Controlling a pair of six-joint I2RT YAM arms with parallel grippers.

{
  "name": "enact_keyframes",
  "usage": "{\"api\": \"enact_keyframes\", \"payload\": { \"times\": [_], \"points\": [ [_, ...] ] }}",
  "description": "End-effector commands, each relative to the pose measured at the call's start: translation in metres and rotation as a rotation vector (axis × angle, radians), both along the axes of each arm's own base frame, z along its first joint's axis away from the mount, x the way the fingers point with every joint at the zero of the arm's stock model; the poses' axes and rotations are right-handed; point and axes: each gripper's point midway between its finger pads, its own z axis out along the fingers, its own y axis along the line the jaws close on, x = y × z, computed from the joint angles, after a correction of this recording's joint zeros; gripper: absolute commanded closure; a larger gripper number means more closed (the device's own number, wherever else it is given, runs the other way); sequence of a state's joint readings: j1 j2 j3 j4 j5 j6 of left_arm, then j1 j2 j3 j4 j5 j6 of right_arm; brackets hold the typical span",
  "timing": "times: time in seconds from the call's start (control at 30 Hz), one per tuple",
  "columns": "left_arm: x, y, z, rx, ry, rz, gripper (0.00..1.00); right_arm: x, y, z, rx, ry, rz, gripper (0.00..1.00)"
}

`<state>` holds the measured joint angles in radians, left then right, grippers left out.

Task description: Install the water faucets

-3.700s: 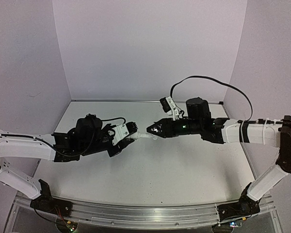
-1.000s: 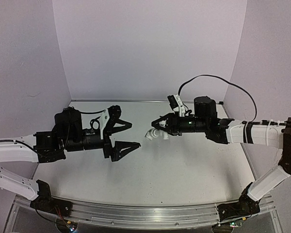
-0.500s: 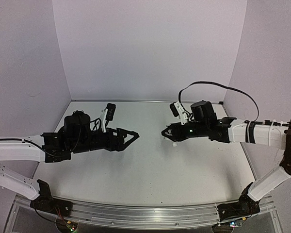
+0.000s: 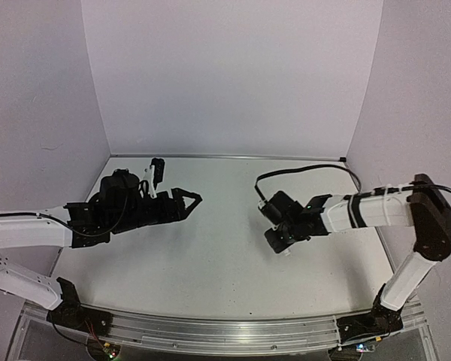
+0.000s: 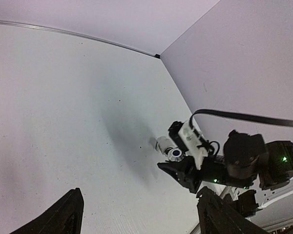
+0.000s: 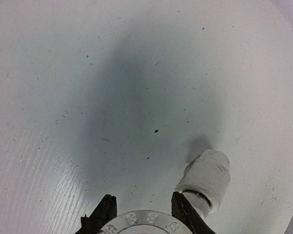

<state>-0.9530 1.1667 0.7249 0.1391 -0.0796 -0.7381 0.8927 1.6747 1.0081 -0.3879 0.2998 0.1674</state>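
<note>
The water faucet [image 5: 174, 154] hangs in my right gripper [image 5: 181, 171], its round blue-centred knob [image 6: 144, 225] clamped between the two black fingers [image 6: 105, 212]. Its white elbow end [image 6: 207, 178] points down at the table, just above the surface. In the top view the right gripper [image 4: 279, 242] tips downward at the right middle of the table. My left gripper [image 4: 189, 198] hovers open and empty at the left, well apart from the faucet. Its fingers [image 5: 68, 214] frame the bottom of the left wrist view.
The white table [image 4: 210, 256] is bare around both arms and walled by lilac panels [image 4: 225, 75]. A black cable [image 4: 308, 169] loops over the right arm. A metal rail [image 4: 225, 335] runs along the near edge.
The left gripper, open, has drawn back to the left and turned level. The right arm has swung down and to the right, lowering the faucet close to the table.
</note>
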Motion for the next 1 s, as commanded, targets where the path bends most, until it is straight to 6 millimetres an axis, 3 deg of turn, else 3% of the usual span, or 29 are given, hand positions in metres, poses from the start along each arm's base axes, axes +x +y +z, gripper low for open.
{"api": "enact_keyframes", "payload": {
  "times": [0.0,0.07,0.13,0.23,0.33,0.5,0.7,0.83,0.97],
  "points": [
    [0.003,0.012,0.003,-0.021,0.010,0.046,0.17,0.004,0.002,-0.017,-0.170,-0.013,-0.027,0.68],
    [0.001,0.016,0.005,-0.026,0.005,0.054,0.18,-0.002,0.014,-0.023,-0.123,0.038,0.007,0.51],
    [0.000,0.022,0.010,-0.034,-0.006,0.066,0.17,-0.006,0.026,-0.014,-0.044,0.058,0.035,0.33],
    [0.000,0.031,0.015,-0.037,-0.020,0.086,0.18,-0.008,0.042,0.023,0.092,0.027,0.064,0.13],
    [0.001,0.041,0.022,-0.030,-0.039,0.116,0.17,-0.005,0.054,0.081,0.229,-0.047,0.086,0.03],
    [0.005,0.057,0.045,0.000,-0.094,0.173,0.17,-0.008,0.041,0.186,0.393,-0.237,0.105,0.02],
    [0.007,0.080,0.105,0.025,-0.231,0.243,0.18,-0.037,-0.020,0.310,0.579,-0.539,0.109,0.02],
    [0.006,0.100,0.144,0.029,-0.329,0.298,0.18,-0.056,-0.053,0.365,0.677,-0.683,0.106,0.02],
    [-0.003,0.119,0.182,0.000,-0.404,0.329,0.18,-0.075,-0.069,0.400,0.743,-0.765,0.149,0.02]
  ]
}}
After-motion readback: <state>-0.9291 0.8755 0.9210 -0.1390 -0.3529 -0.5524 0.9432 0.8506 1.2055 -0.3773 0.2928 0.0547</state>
